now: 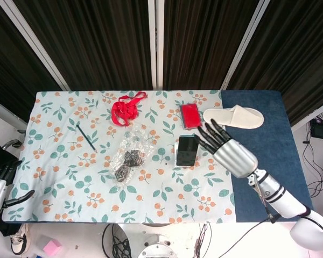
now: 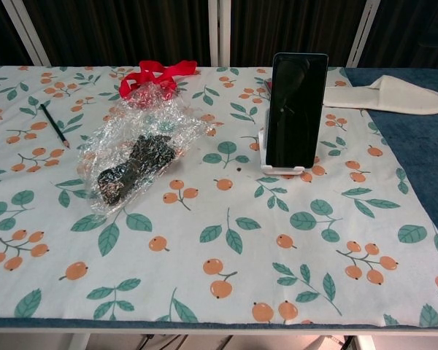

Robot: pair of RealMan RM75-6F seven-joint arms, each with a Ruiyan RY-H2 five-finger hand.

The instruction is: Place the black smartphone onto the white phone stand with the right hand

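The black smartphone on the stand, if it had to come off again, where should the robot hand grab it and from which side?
Probably by the two long side edges of the black smartphone, near its upper half, coming from above. It stands nearly upright, its bottom edge seated in the white phone stand, so the top and sides are free.

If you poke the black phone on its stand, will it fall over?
Probably, if poked hard. The black phone stands tall and nearly upright on a small white stand, so it looks top-heavy. Its glossy face looks slippery and likely breakable.
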